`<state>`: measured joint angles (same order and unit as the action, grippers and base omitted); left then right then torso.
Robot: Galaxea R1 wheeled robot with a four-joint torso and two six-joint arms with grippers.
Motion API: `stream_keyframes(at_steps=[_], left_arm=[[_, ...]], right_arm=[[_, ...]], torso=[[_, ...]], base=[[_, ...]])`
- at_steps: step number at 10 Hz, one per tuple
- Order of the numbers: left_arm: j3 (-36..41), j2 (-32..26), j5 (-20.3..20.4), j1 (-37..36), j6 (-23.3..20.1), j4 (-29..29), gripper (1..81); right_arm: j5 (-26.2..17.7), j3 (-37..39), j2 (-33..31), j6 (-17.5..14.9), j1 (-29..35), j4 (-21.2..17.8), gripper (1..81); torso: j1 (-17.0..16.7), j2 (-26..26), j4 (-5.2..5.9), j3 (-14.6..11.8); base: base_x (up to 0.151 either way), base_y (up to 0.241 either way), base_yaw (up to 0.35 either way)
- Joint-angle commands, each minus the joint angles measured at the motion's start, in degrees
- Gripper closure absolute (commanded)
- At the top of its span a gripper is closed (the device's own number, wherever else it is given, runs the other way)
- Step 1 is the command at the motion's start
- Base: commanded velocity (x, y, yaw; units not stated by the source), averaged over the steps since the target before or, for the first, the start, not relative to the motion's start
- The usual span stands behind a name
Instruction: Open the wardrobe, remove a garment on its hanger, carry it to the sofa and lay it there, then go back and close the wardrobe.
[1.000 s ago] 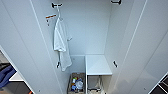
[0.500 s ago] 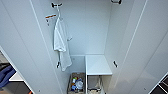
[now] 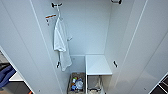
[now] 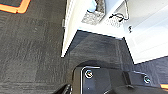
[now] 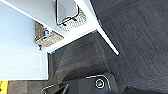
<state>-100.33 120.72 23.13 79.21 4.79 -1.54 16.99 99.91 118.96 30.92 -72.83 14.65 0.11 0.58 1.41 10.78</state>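
Note:
The wardrobe (image 3: 87, 30) stands open right in front of me in the head view, its left door (image 3: 22, 50) and right door (image 3: 145, 50) swung wide. Its inside is plain white. At the left of the rail hangs a white short-sleeved shirt (image 3: 61, 42) on a white hanger (image 3: 58, 11). The left wrist view looks down at the wardrobe's base (image 4: 100, 26) and a door's lower edge (image 4: 68, 30) over dark carpet. The right wrist view has the other door (image 5: 22, 57) and the base (image 5: 75, 31).
A white shelf box (image 3: 97, 65) fills the wardrobe's lower right. A woven basket (image 3: 76, 83) with small items sits on its floor beside it, and a second basket (image 5: 71, 17) is under the shelf. Orange floor tape (image 4: 17, 7) lies on the carpet. A blue shape (image 3: 5, 75) shows past the left door.

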Motion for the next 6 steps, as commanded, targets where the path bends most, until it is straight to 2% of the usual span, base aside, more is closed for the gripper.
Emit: stream_keyframes(at_steps=[1, 3, 6], left_arm=[[4.1, -8.7, -1.8, -7.8, 3.7, 0.6, 1.0], [4.2, -12.0, -2.0, -11.0, 10.0, 0.0, 1.0], [4.9, -15.5, -2.8, -17.3, 15.9, 0.0, 1.0]], right_arm=[[1.0, 0.3, -6.8, 3.4, 6.9, -0.2, 1.0], [0.9, 2.5, -7.5, 5.4, 9.3, -0.4, 1.0], [0.4, 4.2, -8.8, 10.0, 14.2, -0.5, 1.0]], torso=[[0.0, 0.0, 0.00, 0.0], [0.0, 0.0, 0.00, 0.0], [0.0, 0.0, 0.00, 0.0]], base=[[0.000, 0.000, 0.000], [0.000, 0.000, 0.000], [0.000, 0.000, 0.000]])
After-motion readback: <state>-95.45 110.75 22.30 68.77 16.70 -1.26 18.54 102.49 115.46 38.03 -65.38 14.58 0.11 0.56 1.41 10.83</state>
